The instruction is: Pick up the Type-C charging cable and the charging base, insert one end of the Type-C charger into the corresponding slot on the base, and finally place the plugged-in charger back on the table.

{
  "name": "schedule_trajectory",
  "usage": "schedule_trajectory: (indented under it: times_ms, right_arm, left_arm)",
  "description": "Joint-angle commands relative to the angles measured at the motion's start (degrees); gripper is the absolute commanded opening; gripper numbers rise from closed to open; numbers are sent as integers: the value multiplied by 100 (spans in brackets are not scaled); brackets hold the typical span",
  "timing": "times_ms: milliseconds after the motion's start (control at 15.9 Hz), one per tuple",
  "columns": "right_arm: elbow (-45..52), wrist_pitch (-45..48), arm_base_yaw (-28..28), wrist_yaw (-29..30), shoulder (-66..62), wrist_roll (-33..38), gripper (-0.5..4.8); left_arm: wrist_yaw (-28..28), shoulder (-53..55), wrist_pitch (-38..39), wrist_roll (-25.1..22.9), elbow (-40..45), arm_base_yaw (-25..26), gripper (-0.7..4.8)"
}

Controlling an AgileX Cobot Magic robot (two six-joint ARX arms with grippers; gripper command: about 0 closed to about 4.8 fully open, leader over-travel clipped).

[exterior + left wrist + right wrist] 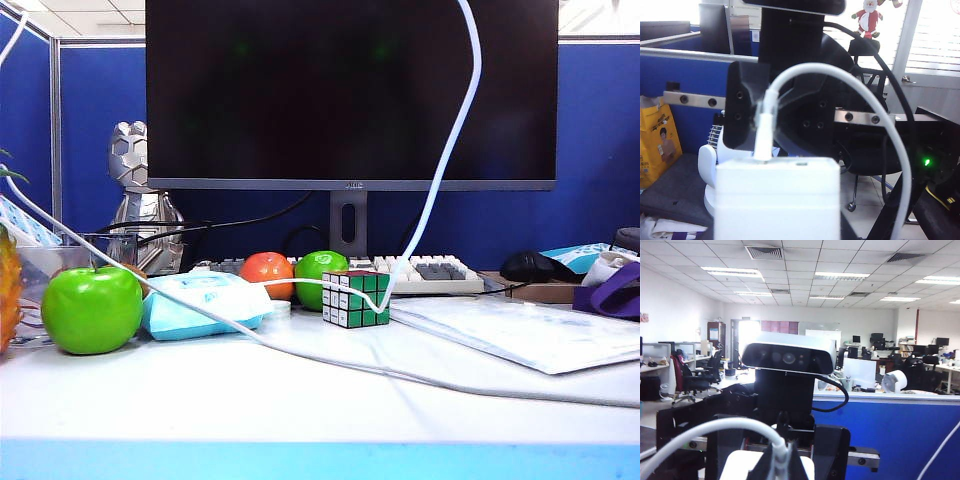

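The left gripper (777,220) holds the charging base (777,197) above the table (300,400); the right gripper (777,462), closed on the Type-C charging cable (765,127), aligns its plug upright in the slot.

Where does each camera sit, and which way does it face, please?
Exterior: low at the table edge, facing the monitor; no arm shows.
Left wrist: raised, level, facing the right gripper pinching the Type-C charging cable at the charging base.
Right wrist: raised, facing the left gripper holding that base.
Shared: the wrist views face each other; both show base and cable.
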State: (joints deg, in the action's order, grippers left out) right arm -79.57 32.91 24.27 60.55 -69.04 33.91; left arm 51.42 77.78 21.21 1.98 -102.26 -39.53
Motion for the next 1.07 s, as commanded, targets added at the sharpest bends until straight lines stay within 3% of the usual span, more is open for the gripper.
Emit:
schedule_trajectory:
  times_ms: [63, 441, 883, 1072]
  right_arm:
    - [4, -264, 26, 284, 2, -275, -3]
    - [7, -894, 459, 363, -68, -892, -3]
    - [7, -942, 448, 654, -24, -1049, -3]
    - [7, -1390, 402, 734, 15, -1421, -3]
  left_arm:
    - [-39, -33, -470, 28, -55, -7, -6]
    - [-39, -33, -612, 26, -55, -7, -6]
    - [-39, -35, -710, 39, -55, 11, -6]
    - [-33, -76, -863, 299, -55, 304, -6]
